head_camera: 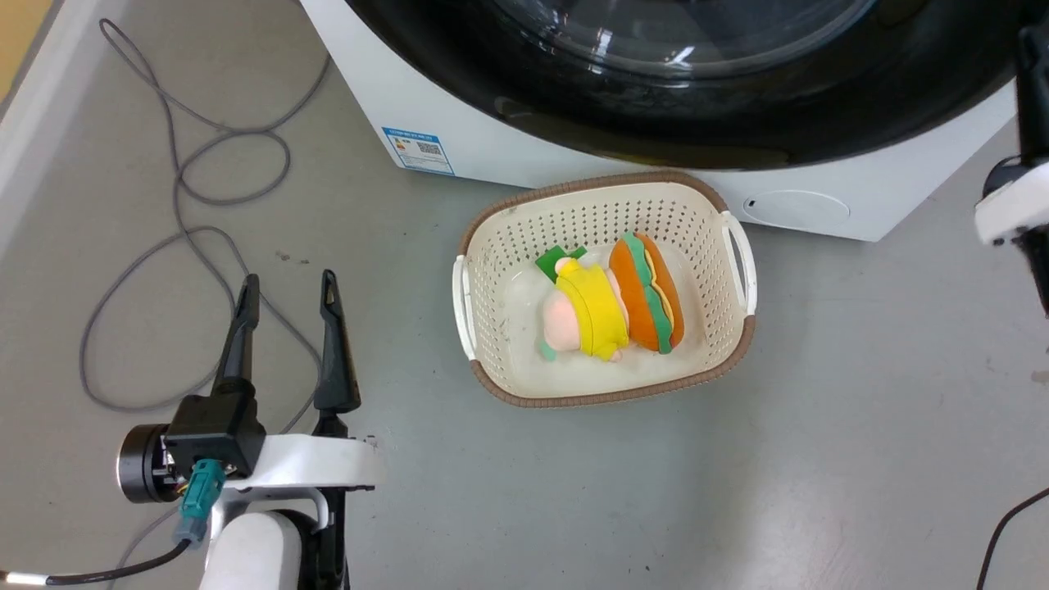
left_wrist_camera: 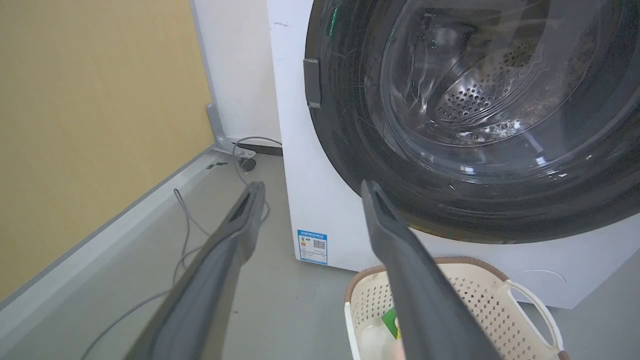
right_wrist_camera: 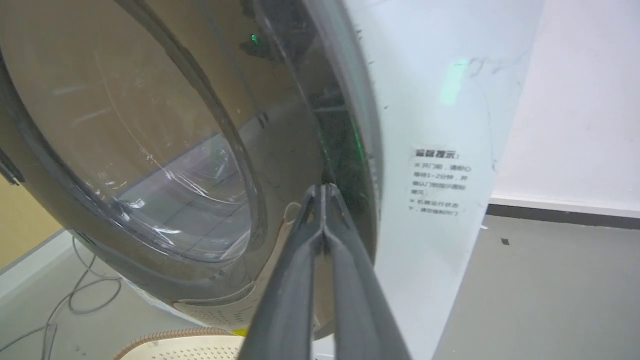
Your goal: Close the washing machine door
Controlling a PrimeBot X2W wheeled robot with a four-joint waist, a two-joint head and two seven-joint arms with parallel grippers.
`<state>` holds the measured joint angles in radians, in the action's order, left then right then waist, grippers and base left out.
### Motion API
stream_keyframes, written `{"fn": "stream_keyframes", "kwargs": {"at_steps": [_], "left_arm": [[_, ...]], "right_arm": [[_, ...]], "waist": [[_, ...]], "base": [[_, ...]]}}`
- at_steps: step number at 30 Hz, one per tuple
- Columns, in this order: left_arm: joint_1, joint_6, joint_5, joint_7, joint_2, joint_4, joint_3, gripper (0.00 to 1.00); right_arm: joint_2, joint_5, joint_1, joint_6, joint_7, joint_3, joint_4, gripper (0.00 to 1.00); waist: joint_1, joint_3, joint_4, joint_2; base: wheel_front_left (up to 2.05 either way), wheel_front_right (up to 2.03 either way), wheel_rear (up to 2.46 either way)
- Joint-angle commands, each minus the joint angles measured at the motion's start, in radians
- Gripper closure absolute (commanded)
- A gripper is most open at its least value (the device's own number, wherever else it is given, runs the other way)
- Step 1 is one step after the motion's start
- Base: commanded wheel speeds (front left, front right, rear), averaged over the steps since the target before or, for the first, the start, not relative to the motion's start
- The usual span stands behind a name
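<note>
Shows the right gripper point(right_wrist_camera: 324, 191) with both long dark fingers point(right_wrist_camera: 295, 290) pressed together tip to tip, gripping nothing. Tips set at the glossy black rim of the washing machine door point(right_wrist_camera: 150, 125), right by the seam where black meets the white front of the washing machine point(right_wrist_camera: 430, 100); touching or just short, impossible to tell.

Finds the left gripper point(head_camera: 289, 283) low over the grey floor point(head_camera: 819, 451), well apart from the machine, fingers spread wide and empty, aimed toward the machine's lower corner and its blue sticker point(head_camera: 418, 152).

Puts the door flat against the machine's front, over the opening, with the perforated steel drum point(left_wrist_camera: 475, 95) visible through the bulging clear glass; latched or not, cannot say.

Sets a cream perforated basket point(head_camera: 606, 177) on the floor just before the machine, beneath the door's lower edge. Inside, a yellow-and-pink plush toy point(head_camera: 586, 310) and an orange-and-green burger-shaped plush point(head_camera: 647, 291), side by side and touching.

Takes in a grey cable point(head_camera: 176, 188) looped on the floor beside the left gripper, a small round white hatch point(head_camera: 791, 205) low on the machine near the basket, and a yellow wall point(left_wrist_camera: 75, 125) off to the left.
</note>
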<state>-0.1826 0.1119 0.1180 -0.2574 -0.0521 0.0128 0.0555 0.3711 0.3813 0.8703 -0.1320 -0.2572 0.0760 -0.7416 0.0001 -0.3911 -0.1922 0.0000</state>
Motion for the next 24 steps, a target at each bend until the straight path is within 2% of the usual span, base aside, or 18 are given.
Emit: {"fn": "stream_keyframes", "kwargs": {"at_steps": [1,10,16,24], "left_arm": [[-0.016,0.004,0.005,-0.004,0.002,-0.002,0.001,0.00],[-0.009,0.010,-0.002,-0.004,0.002,0.007,-0.008,0.00],[0.023,0.012,-0.033,-0.004,0.002,0.021,-0.028,0.00],[0.076,0.008,-0.066,-0.004,0.001,0.027,-0.049,0.00]], "right_arm": [[-0.008,-0.008,0.021,0.001,-0.005,-0.008,-0.006,1.00],[-0.043,-0.082,-0.004,0.001,-0.005,-0.066,0.018,1.00],[-0.068,-0.158,-0.140,0.001,-0.005,-0.137,0.177,1.00],[-0.157,-0.265,-0.365,0.001,-0.005,-0.182,0.417,1.00]], "waist": [[-0.0001,-0.002,0.002,0.0000],[-0.0001,0.026,0.030,0.0000],[-0.0001,0.106,0.080,0.0000],[-0.0001,0.215,0.168,0.0000]], "base": [[0.00,0.00,0.00],[0.00,0.00,0.00],[0.00,0.00,0.00],[0.00,0.00,0.00]]}}
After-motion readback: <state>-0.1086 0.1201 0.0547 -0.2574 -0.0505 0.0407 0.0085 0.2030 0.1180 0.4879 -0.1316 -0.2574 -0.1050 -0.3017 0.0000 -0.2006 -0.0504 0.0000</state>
